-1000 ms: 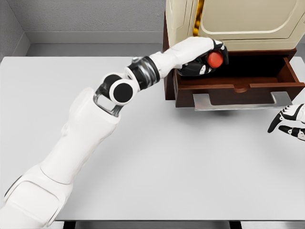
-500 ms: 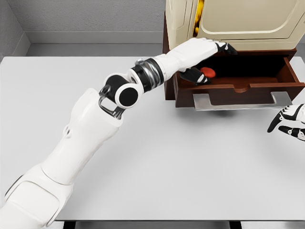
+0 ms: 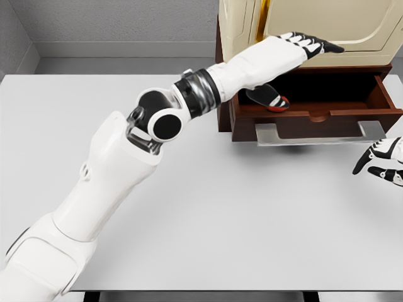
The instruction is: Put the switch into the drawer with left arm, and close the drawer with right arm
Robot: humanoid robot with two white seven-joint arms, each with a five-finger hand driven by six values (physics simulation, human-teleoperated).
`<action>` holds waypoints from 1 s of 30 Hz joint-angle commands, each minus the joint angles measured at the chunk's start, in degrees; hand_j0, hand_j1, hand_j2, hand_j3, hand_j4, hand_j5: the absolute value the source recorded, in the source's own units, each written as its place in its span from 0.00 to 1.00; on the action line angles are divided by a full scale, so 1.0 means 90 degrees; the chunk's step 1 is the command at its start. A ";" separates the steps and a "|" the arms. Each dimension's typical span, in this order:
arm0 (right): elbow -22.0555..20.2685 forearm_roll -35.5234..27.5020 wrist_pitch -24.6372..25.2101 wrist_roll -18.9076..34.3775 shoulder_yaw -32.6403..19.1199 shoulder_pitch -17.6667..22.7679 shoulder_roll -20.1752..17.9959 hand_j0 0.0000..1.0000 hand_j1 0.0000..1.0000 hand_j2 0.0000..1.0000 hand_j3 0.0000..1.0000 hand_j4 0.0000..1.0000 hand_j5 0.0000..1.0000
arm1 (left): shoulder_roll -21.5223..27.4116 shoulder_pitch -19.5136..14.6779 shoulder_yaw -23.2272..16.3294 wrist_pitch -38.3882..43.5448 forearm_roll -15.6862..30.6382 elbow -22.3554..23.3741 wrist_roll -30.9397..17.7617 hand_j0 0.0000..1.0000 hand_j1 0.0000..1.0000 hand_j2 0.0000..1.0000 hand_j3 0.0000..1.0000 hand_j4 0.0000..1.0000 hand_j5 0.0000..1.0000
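The switch [image 3: 269, 99], round and red, lies inside the open dark-brown drawer [image 3: 315, 116] at its left end. My left hand [image 3: 308, 45] hovers above the drawer with fingers stretched out flat, holding nothing, in front of the cream cabinet. Its wrist crosses over the drawer's left corner and its thumb partly hides the switch. My right hand [image 3: 383, 163] shows at the right edge, low and in front of the drawer, fingers loosely spread and holding nothing. The drawer's grey handle plate [image 3: 320, 134] faces me.
The cream cabinet [image 3: 315, 28] with a gold hinge strip stands on the drawer unit at the back right of the white table [image 3: 208, 207]. A grey wall runs behind the table.
The left hand let go of the switch, which dropped into the drawer. The hand opened and rose up and right. The right hand stayed put.
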 commanded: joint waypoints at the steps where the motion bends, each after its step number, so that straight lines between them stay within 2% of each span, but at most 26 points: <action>1: -0.0003 -0.0049 0.0018 -0.0002 0.0028 0.0000 -0.0008 0.49 0.49 0.49 0.49 0.49 0.49 | 0.0001 0.0019 0.0049 -0.0505 0.0183 -0.0154 -0.0006 1.00 1.00 1.00 1.00 1.00 1.00; 2: -0.0003 -0.0049 0.0018 -0.0002 0.0028 -0.0010 -0.0008 0.49 0.49 0.49 0.49 0.49 0.49 | 0.0001 0.0029 0.0049 -0.0496 0.0817 -0.0164 -0.0006 1.00 1.00 1.00 1.00 1.00 1.00; 3: -0.0003 -0.0049 0.0018 -0.0002 0.0028 -0.0010 -0.0008 0.49 0.49 0.49 0.49 0.49 0.49 | 0.0001 0.0020 0.0030 -0.0457 0.1755 -0.0164 -0.0036 1.00 1.00 1.00 1.00 1.00 1.00; 5: -0.0003 -0.0049 0.0018 -0.0002 0.0028 -0.0010 -0.0008 0.49 0.49 0.49 0.49 0.49 0.49 | 0.0176 0.0020 0.0039 -0.0116 0.2839 -0.0213 -0.0221 1.00 1.00 1.00 1.00 1.00 1.00; 8: -0.0003 -0.0049 0.0018 -0.0002 0.0028 -0.0010 -0.0008 0.50 0.50 0.50 0.50 0.50 0.50 | 0.0674 0.0000 0.0039 0.1154 0.4284 -0.0389 -0.0319 1.00 1.00 1.00 1.00 1.00 1.00; 9: -0.0003 -0.0049 0.0018 -0.0002 0.0028 0.0000 -0.0008 0.50 0.50 0.50 0.50 0.50 0.50 | 0.0850 0.0000 0.0030 0.1535 0.4919 -0.0496 -0.0319 1.00 1.00 1.00 1.00 1.00 1.00; 12: -0.0003 -0.0049 0.0018 -0.0002 0.0028 0.0000 -0.0008 0.50 0.50 0.50 0.50 0.50 0.50 | 0.1221 -0.0039 0.0030 0.2921 0.6325 -0.0955 -0.0329 1.00 1.00 1.00 1.00 1.00 1.00; 13: -0.0003 -0.0049 0.0018 -0.0002 0.0028 0.0000 -0.0008 0.50 0.50 0.50 0.50 0.50 0.50 | 0.1241 -0.0029 0.0020 0.3097 0.6979 -0.0965 -0.0397 1.00 1.00 1.00 1.00 1.00 1.00; 14: -0.0003 -0.0049 0.0018 -0.0002 0.0028 0.0000 -0.0008 0.50 0.50 0.50 0.50 0.50 0.50 | 0.1328 -0.0058 0.0020 0.3760 0.7761 -0.0985 -0.0465 1.00 1.00 1.00 1.00 1.00 1.00; 19: -0.0003 -0.0039 0.0018 -0.0002 0.0068 -0.0010 -0.0008 0.50 0.50 0.50 0.50 0.50 0.50 | 0.1534 -0.0156 0.0039 0.4858 0.7752 -0.0995 -0.0436 1.00 1.00 1.00 1.00 1.00 1.00; 23: -0.0003 -0.0039 0.0018 -0.0002 0.0068 -0.0010 -0.0008 0.50 0.50 0.50 0.50 0.50 0.50 | 0.1563 -0.0215 0.0039 0.4858 0.7528 -0.0946 -0.0407 1.00 1.00 1.00 1.00 1.00 1.00; 26: -0.0003 -0.0039 0.0018 -0.0002 0.0068 -0.0010 -0.0008 0.50 0.50 0.50 0.50 0.50 0.50 | 0.1563 -0.0263 0.0059 0.4858 0.7030 -0.0897 -0.0407 1.00 1.00 1.00 1.00 1.00 1.00; 28: -0.0003 -0.0039 0.0018 -0.0002 0.0068 -0.0010 -0.0008 0.50 0.50 0.50 0.50 0.50 0.50 | 0.1554 -0.0273 0.0059 0.4858 0.6766 -0.0702 -0.0407 1.00 1.00 1.00 1.00 1.00 1.00; 30: -0.0003 -0.0048 0.0018 -0.0002 0.0077 -0.0010 -0.0008 0.50 0.50 0.50 0.50 0.50 0.50 | 0.1485 -0.0302 0.0049 0.4858 0.6747 -0.0467 -0.0407 1.00 1.00 1.00 1.00 1.00 1.00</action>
